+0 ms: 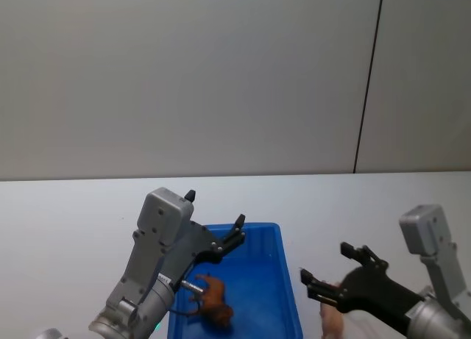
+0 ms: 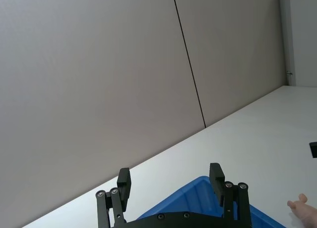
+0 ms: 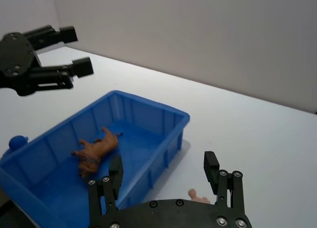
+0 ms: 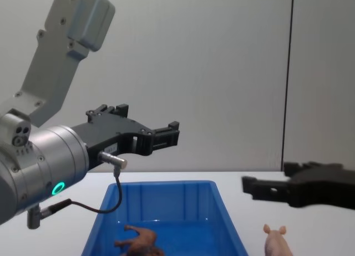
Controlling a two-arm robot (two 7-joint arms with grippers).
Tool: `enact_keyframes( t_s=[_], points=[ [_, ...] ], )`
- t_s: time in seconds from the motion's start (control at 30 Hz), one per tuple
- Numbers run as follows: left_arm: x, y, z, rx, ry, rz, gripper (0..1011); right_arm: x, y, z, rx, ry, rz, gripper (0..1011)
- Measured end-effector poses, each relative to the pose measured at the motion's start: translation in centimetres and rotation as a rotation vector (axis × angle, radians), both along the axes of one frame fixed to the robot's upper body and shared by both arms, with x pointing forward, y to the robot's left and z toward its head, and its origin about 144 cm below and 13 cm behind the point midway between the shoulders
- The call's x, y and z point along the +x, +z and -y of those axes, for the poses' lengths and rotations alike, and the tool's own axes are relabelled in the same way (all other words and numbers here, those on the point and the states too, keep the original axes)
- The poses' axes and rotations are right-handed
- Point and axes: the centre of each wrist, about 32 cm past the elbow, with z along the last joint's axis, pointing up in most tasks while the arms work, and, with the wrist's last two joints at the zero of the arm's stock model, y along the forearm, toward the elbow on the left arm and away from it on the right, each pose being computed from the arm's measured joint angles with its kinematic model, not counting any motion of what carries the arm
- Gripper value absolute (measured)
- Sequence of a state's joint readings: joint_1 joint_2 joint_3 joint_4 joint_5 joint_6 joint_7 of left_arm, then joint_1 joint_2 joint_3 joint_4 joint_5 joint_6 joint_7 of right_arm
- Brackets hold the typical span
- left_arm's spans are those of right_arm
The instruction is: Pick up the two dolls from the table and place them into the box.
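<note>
The right gripper [image 1: 326,262] is hanging wide open over the pig [image 1: 333,320]. The pig is resting on the table [image 1: 73,221] near its front edge, just beside the box [image 1: 289,284]. The left gripper [image 1: 213,215] is hanging open and empty above the box. The lion [image 1: 212,301] is lying inside it.

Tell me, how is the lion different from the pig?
The lion is brown; the pig is pale pink. The lion is already inside the blue box, while the pig is on the white table, just outside the box's right wall. The lion lies on its side; the pig seems upright. Both are small toy animals, and nothing is holding either one.
</note>
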State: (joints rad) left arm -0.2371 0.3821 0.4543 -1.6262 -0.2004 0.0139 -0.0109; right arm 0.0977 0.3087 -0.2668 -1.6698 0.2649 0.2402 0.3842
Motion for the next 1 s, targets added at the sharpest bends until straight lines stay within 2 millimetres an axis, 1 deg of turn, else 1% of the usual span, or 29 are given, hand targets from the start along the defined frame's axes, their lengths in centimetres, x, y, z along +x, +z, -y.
enact_keyframes(
  t_s=[0.2, 0.4, 0.53, 0.6, 0.83, 0.93, 0.97, 1.0],
  points=[
    [0.0, 0.0, 0.0, 0.000, 0.000, 0.000, 1001, -0.7, -0.7, 0.9, -0.018, -0.032, -0.049, 1001],
    [0.0, 0.0, 0.0, 0.000, 0.000, 0.000, 1001, -1.1, -1.6, 1.3, -0.033, -0.057, -0.096, 1001],
    [0.0, 0.0, 0.0, 0.000, 0.000, 0.000, 1001, -1.2, -2.1, 1.3, -0.040, -0.067, -0.117, 1001],
    [0.0, 0.0, 0.0, 0.000, 0.000, 0.000, 1001, -1.3, -2.6, 1.1, -0.045, -0.076, -0.137, 1001],
    [0.0, 0.0, 0.0, 0.000, 0.000, 0.000, 1001, -1.4, -3.6, 0.5, -0.050, -0.092, -0.169, 1001],
    [0.0, 0.0, 0.0, 0.000, 0.000, 0.000, 1001, -1.3, -3.9, 0.2, -0.049, -0.097, -0.181, 960],
    [0.0, 0.0, 0.0, 0.000, 0.000, 0.000, 1001, -1.2, -4.1, 0.0, -0.049, -0.099, -0.187, 922],
    [0.0, 0.0, 0.0, 0.000, 0.000, 0.000, 1001, -1.2, -4.2, -0.1, -0.048, -0.101, -0.190, 906]
  ],
)
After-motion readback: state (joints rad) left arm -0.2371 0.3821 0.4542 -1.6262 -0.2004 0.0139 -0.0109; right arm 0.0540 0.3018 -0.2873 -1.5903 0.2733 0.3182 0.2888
